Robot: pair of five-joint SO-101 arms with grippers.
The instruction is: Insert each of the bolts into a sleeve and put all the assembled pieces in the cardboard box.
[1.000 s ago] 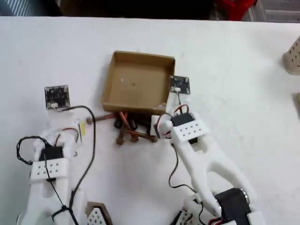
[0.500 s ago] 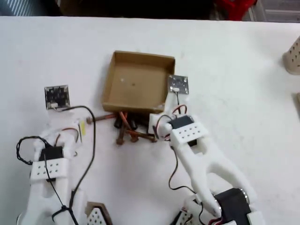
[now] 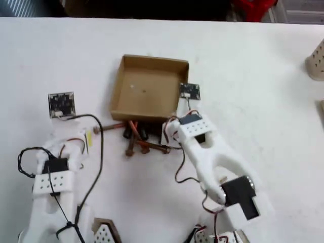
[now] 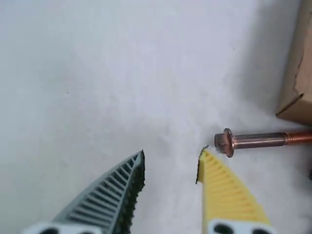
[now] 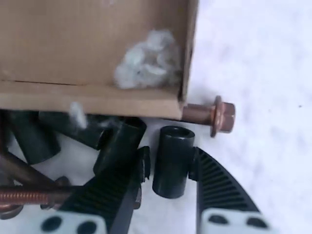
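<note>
Brown cardboard box (image 3: pixel 147 86) in the upper middle of the high view. Just below its front wall, a heap of bolts (image 3: pixel 147 147) and black sleeves (image 3: pixel 143 134). Over that heap, the right gripper (image 5: pixel 169 153): stood open around one sleeve (image 5: pixel 173 165), one finger touching it. At lower left, the left gripper (image 4: pixel 171 152): open, gripped nothing, the head of a bolt (image 4: pixel 258 141) just beside its yellow finger (image 4: pixel 219 190).

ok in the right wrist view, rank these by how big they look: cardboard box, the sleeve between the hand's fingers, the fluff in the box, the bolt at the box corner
1. cardboard box
2. fluff and sleeve: they look about alike, so no ranking
3. bolt, partly hidden by the box
</note>
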